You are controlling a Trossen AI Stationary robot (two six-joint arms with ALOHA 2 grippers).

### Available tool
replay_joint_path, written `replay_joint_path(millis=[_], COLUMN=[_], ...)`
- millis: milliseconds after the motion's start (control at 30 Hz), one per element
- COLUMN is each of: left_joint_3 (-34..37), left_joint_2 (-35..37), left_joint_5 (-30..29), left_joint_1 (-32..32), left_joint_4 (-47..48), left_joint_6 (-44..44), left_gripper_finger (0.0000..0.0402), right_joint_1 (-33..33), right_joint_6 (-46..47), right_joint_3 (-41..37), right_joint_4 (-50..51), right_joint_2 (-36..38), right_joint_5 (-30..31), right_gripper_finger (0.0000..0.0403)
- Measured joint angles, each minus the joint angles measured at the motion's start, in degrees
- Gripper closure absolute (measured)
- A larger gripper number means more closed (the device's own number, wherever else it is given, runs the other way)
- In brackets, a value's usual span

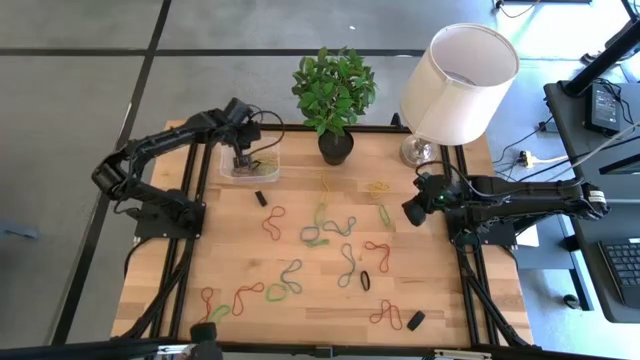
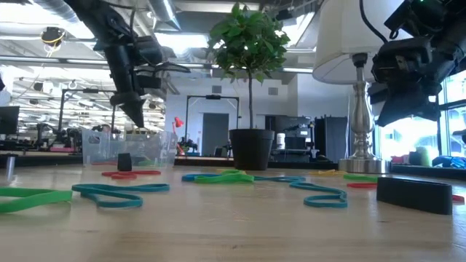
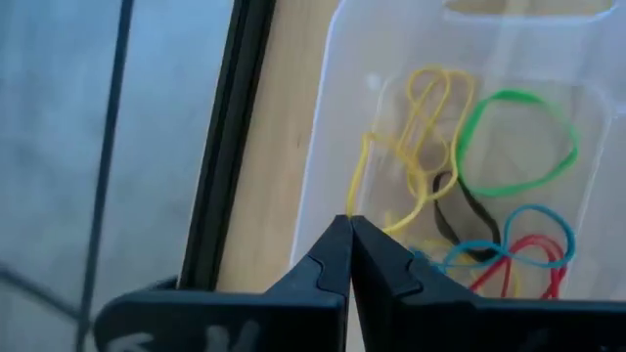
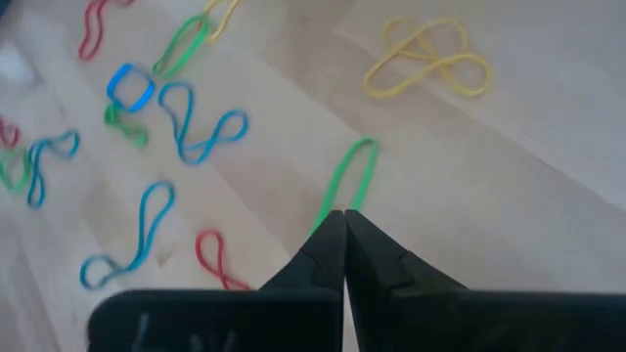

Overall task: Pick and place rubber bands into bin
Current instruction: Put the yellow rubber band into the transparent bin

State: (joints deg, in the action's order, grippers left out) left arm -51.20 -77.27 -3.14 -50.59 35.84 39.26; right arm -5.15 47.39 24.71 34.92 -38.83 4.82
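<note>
Bin (image 1: 232, 172), upper left: several rubber bands (image 3: 515, 143) deposited. Left gripper (image 3: 349, 227) closed, yellow band (image 3: 364, 171) pinched. Right gripper (image 4: 344, 217) closed, empty. Many bands (image 1: 318, 235) left on table (image 1: 450, 300).

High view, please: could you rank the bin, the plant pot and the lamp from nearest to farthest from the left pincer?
1. The bin, directly beneath the shut left pincer at the table's far left.
2. The plant pot, at the middle of the far edge.
3. The lamp, at the far right corner.
</note>
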Motion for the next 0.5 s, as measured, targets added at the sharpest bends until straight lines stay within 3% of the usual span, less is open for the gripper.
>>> replay_joint_path(millis=[100,200,367,500], left_joint_3=[0.0,0.01,0.02,0.02], left_joint_2=[-1.66,-3.99,-7.1,-7.49], left_joint_5=[4.85,5.6,0.47,-3.71], left_joint_1=[-1.93,-2.1,-1.96,-2.01], left_joint_4=[-0.43,-0.4,-1.58,-1.37], left_joint_6=[2.36,4.65,5.77,4.99], left_gripper_finger=[0.04,0.04,0.0397,0.0371], right_joint_1=[0.0,0.0,0.0,0.0], right_joint_6=[2.62,4.89,7.85,9.53], right_joint_3=[0.0,0.0,0.0,0.0], right_joint_4=[0.0,-0.09,-0.46,-0.44], right_joint_2=[0.0,-0.02,-0.02,-0.02], right_joint_5=[1.27,1.7,1.77,1.77], right_gripper_finger=[0.0397,0.0397,0.0397,0.0397])
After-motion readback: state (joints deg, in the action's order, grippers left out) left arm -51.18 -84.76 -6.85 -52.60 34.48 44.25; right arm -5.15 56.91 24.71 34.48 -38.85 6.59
